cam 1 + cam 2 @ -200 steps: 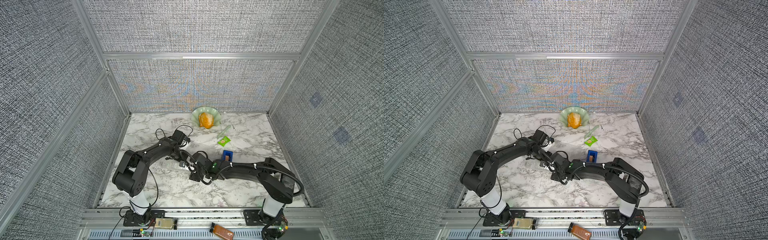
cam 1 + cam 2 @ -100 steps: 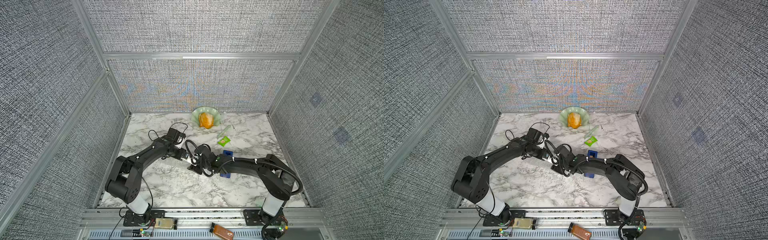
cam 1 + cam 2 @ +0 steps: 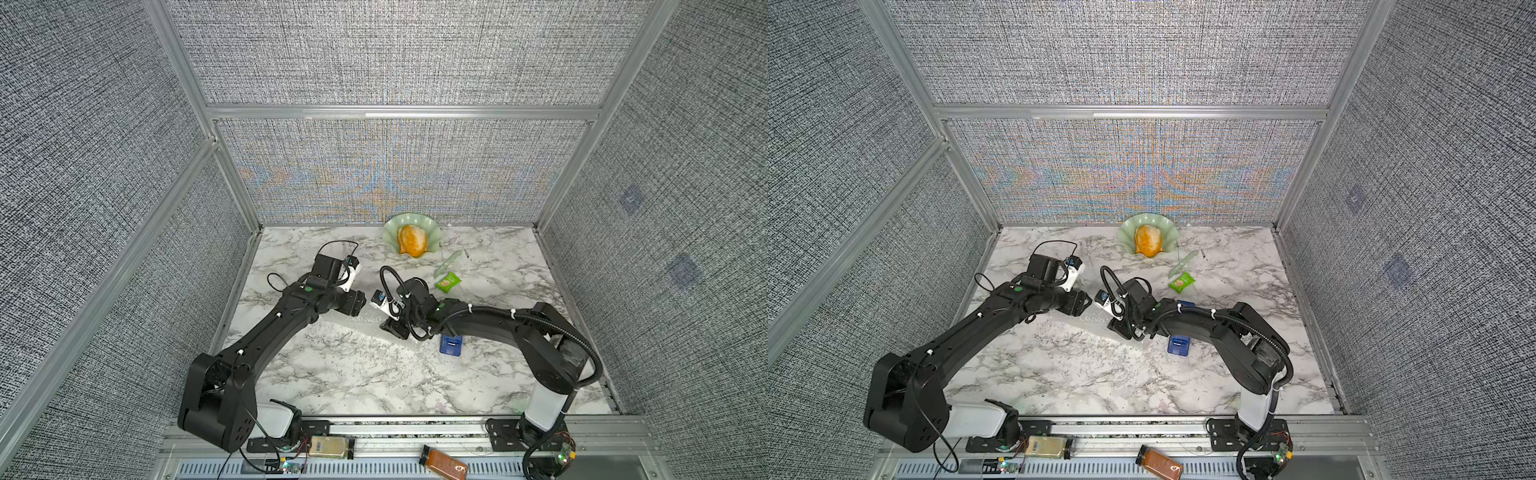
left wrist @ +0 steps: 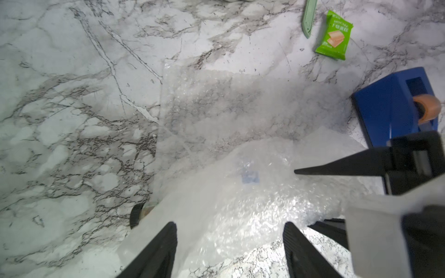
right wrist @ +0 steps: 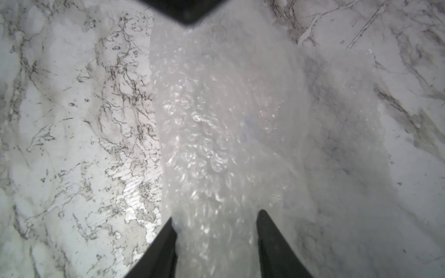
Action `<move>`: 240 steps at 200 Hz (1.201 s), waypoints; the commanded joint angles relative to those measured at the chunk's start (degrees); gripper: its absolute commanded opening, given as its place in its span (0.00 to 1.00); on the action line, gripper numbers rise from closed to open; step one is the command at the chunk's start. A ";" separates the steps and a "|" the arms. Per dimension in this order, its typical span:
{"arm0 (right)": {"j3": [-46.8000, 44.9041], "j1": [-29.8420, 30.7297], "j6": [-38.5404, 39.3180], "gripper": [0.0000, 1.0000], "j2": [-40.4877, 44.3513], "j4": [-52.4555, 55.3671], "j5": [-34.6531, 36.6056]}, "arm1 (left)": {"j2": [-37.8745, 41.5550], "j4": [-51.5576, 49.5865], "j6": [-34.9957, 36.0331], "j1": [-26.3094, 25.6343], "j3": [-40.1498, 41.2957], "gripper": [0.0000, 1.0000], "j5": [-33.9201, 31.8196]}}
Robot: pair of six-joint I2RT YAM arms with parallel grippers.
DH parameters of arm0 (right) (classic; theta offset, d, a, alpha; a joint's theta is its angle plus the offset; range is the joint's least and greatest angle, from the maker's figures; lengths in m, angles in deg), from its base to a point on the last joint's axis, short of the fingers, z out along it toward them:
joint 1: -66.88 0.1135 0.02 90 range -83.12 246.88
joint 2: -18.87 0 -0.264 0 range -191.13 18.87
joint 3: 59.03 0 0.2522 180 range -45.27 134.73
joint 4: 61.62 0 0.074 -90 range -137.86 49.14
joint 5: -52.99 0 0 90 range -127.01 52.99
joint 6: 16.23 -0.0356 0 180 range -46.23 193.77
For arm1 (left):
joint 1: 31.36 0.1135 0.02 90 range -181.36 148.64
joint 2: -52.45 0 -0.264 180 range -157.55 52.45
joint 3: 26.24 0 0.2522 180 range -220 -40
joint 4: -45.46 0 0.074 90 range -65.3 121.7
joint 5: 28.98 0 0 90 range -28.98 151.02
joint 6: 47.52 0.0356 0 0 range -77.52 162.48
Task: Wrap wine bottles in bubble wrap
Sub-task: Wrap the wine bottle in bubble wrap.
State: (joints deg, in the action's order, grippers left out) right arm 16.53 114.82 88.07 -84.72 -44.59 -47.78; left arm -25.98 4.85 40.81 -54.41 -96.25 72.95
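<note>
On the marble surface (image 3: 353, 382), the blue tape dispenser (image 3: 451, 345) is standing nearest the arm bases. Just left of it, the bubble wrap (image 4: 240, 204) is lying folded over the wine bottle (image 4: 137, 215), whose black cap is poking out at the end away from the dispenser. The right hand (image 5: 215, 215) is straddling the roll at the dispenser end; I cannot tell whether it is pinching. The left hand (image 4: 230, 223) is raised above the wrap, fingers wide apart. Beyond the dispenser, a green packet (image 3: 448, 282) is lying.

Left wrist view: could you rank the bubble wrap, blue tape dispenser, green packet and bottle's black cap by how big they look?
1. bubble wrap
2. blue tape dispenser
3. green packet (farther off, so true size unsure)
4. bottle's black cap, half hidden
</note>
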 commanded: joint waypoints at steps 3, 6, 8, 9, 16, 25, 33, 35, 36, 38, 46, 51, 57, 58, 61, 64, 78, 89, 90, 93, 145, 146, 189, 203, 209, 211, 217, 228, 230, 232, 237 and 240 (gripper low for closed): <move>-0.88 0.46 -3.24 0.66 0.54 12.64 -1.17 | 0.55 0.64 -4.25 0.76 0.28 0.72 -1.10; -0.93 0.59 -3.69 0.68 0.98 12.65 -0.88 | 0.60 0.68 -4.75 0.81 0.45 0.72 -0.89; -1.03 0.77 -3.96 0.68 1.09 12.58 -0.74 | 0.64 0.84 -5.10 0.81 0.60 0.72 -0.57; -1.05 0.80 -4.12 0.69 1.23 12.52 -0.66 | 0.69 0.88 -5.27 0.81 0.69 0.72 -0.45; -1.40 1.27 -4.75 0.70 2.36 12.23 -0.07 | 0.74 1.34 -6.50 0.98 1.37 0.72 -0.15; -1.92 1.91 -5.69 0.72 4.38 11.72 0.81 | 0.46 2.02 -7.27 1.13 1.90 0.72 0.28; -2.20 2.59 -6.35 0.74 6.13 11.44 1.95 | 0.07 2.30 -7.62 1.37 2.01 0.72 0.29; -2.25 2.77 -6.54 0.74 6.47 11.37 2.26 | 0.04 2.30 -7.66 1.37 1.95 0.72 0.25; -2.23 2.86 -6.64 0.74 6.69 11.35 2.34 | 0.00 2.32 -7.70 1.35 1.90 0.72 0.27; -2.22 2.97 -6.87 0.75 7.12 11.37 2.64 | -0.08 2.39 -7.68 1.47 1.84 0.72 0.29; -2.26 3.65 -7.39 0.76 8.85 11.46 3.36 | -0.19 2.65 -7.70 1.53 1.40 0.71 0.74; -2.31 3.82 -7.92 0.76 9.68 11.54 3.55 | -0.21 2.82 -7.67 1.53 1.04 0.71 1.21; -2.38 4.09 -8.69 0.76 11.08 11.51 3.56 | -0.23 3.20 -7.71 1.52 0.47 0.70 1.79; -2.43 4.13 -8.86 0.76 11.28 11.55 3.51 | -0.27 3.20 -7.72 1.56 0.41 0.70 1.88; -2.47 4.16 -9.32 0.76 11.87 11.55 3.48 | -0.29 3.43 -7.73 1.58 0.21 0.70 2.10; -2.63 4.14 -9.88 0.76 12.51 11.52 3.47 | -0.42 3.60 -7.55 1.54 -0.16 0.69 2.20; -3.34 4.07 -12.84 0.76 15.35 11.82 4.81 | -1.56 5.64 -6.14 1.57 -1.36 0.64 3.35; -3.88 3.63 -16.38 0.76 17.17 12.71 8.24 | -3.21 8.35 -3.37 1.54 -2.05 0.61 6.39; -3.92 3.60 -16.75 0.76 17.40 12.85 8.49 | -3.39 8.63 -3.22 1.53 -2.08 0.60 6.64; -4.03 3.31 -17.60 0.76 17.80 13.28 9.43 | -3.97 9.28 -3.11 1.56 -2.35 0.59 7.39; -2.24 -2.39 -29.29 0.72 17.39 24.46 22.28 | -19.02 9.05 -5.12 0.58 -8.67 0.49 13.60; -2.22 -2.53 -29.40 0.72 17.29 24.66 22.41 | -19.16 9.16 -5.15 0.52 -8.64 0.49 13.58; 1.36 -9.29 -32.15 0.64 8.95 27.74 20.02 | -21.53 9.91 -5.88 -0.11 -4.55 0.47 12.01; 3.25 -10.42 -31.35 0.58 5.61 27.88 19.56 | -20.76 9.76 -5.97 -0.13 -2.04 0.46 11.22; 4.24 -10.67 -30.76 0.55 4.05 27.77 19.27 | -20.27 9.61 -5.94 -0.11 -0.97 0.46 10.71; 4.57 -10.72 -30.57 0.54 3.49 27.76 19.09 | -20.11 9.62 -6.03 -0.14 -0.55 0.46 10.55; 5.89 -10.95 -29.77 0.51 1.80 27.90 18.55 | -19.57 9.46 -6.19 -0.15 0.61 0.46 10.01; 8.77 -11.07 -28.31 0.46 -1.74 28.60 17.76 | -18.36 9.45 -6.56 -0.08 2.53 0.46 9.34; 9.39 -11.11 -28.00 0.45 -2.37 28.74 17.61 | -18.12 9.45 -6.72 -0.07 3.14 0.46 9.21; 9.96 -11.05 -27.73 0.44 -2.95 28.84 17.44 | -17.86 9.45 -6.80 -0.13 3.37 0.46 9.16; 11.19 -11.09 -27.12 0.42 -4.62 29.10 17.15 | -17.22 9.45 -7.03 -0.15 4.42 0.46 8.93; 11.93 -11.09 -26.78 0.42 -5.52 29.30 16.89 | -16.85 9.45 -7.29 -0.09 5.06 0.46 8.66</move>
State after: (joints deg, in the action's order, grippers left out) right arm 24.14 103.91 58.85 -85.18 -18.05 -29.04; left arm -44.82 15.56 34.89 -54.52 -94.56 83.33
